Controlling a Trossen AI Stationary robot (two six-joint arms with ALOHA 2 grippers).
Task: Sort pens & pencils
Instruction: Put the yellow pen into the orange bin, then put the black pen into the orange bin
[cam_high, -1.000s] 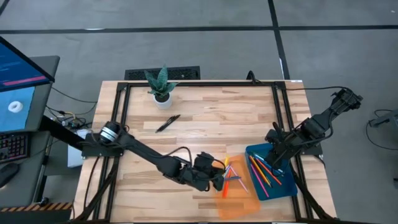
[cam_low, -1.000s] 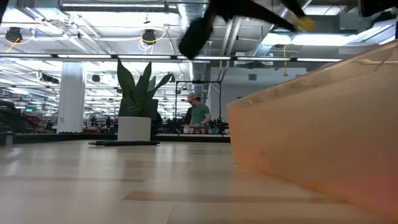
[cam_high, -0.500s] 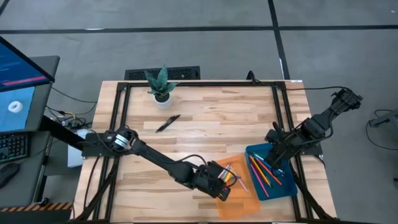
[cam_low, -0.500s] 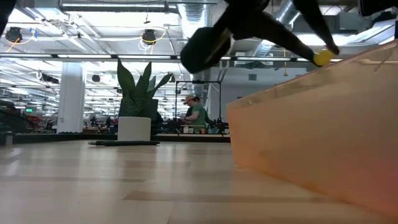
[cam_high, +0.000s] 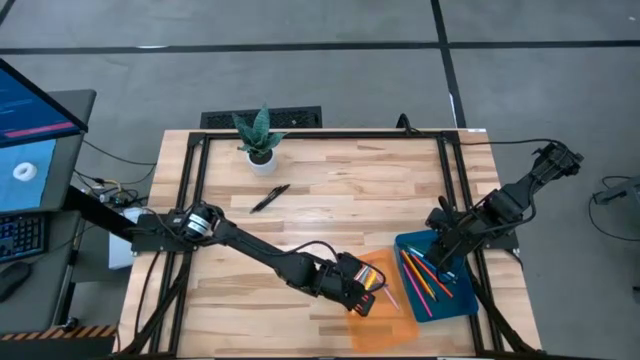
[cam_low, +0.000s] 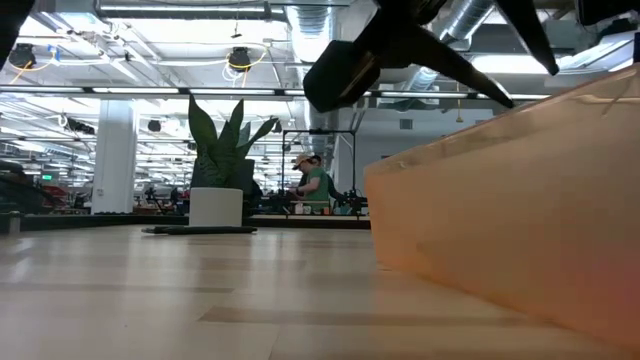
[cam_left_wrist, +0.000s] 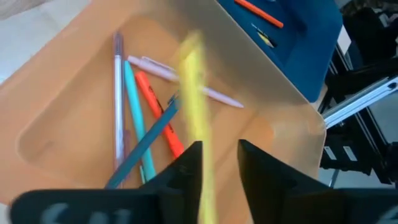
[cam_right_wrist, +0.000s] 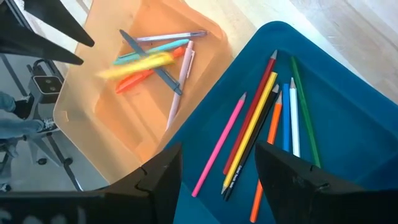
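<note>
we see the left gripper (cam_high: 368, 292) near the lower middle of the high view, hanging over the orange tray (cam_high: 395, 322). in the left wrist view its two dark fingers (cam_left_wrist: 186, 165) stand apart with a gap between them, and a yellow pen (cam_left_wrist: 194, 93) shows as a blurred streak in front of that gap, above the tray floor; we cannot tell whether the fingers touch it. in the right wrist view the same yellow pen (cam_right_wrist: 143, 64) is a smeared streak over the pens in the orange tray (cam_right_wrist: 93, 106).

on the tray floor in the left wrist view lie a lilac pen (cam_left_wrist: 117, 99), a teal pen (cam_left_wrist: 138, 121), an orange-red pen (cam_left_wrist: 158, 112), a dark blue pen (cam_left_wrist: 144, 146) and a pale pink pen (cam_left_wrist: 183, 78), crossing one another.

the right gripper (cam_high: 447, 247) sits at the right of the high view over the blue tray (cam_high: 462, 300), its fingers (cam_right_wrist: 163, 168) spread wide and empty in the right wrist view. the blue tray (cam_right_wrist: 348, 155) holds the coloured pencils (cam_right_wrist: 261, 127): pink, red, yellow, black, orange, blue, white and green, lying roughly side by side.

one black pen (cam_high: 269, 198) lies alone on the wooden table (cam_high: 330, 170) at upper left of centre, below the potted plant (cam_high: 259, 138). in the low view the orange tray wall (cam_low: 510, 210) fills the right side, and a person (cam_low: 318, 183) stands far behind.
</note>
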